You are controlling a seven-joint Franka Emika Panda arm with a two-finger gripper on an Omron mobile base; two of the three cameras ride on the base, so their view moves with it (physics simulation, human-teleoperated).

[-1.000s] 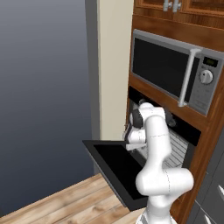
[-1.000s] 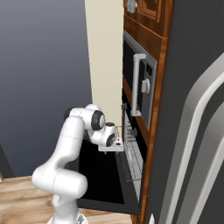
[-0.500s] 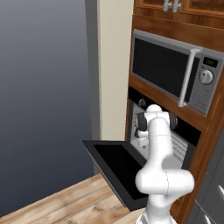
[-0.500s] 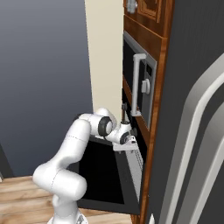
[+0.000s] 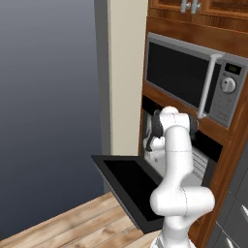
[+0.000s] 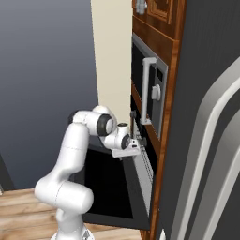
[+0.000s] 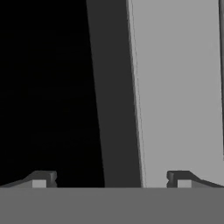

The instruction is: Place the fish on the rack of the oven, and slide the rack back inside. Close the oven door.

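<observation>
My gripper (image 7: 109,179) spread fully wide, empty; has pushed from door edge into oven (image 5: 206,145) mouth, frame centre. Rack (image 6: 146,165) inside oven, behind lowered oven door (image 5: 131,186). Fish location: cannot tell.

Glossy black glass fronts the oven door (image 5: 131,186), and brown polished wood frames the oven (image 5: 206,145). Thin silvery metal wires form the rack (image 6: 144,164); the microwave (image 5: 193,80) looks brushed metal.
</observation>
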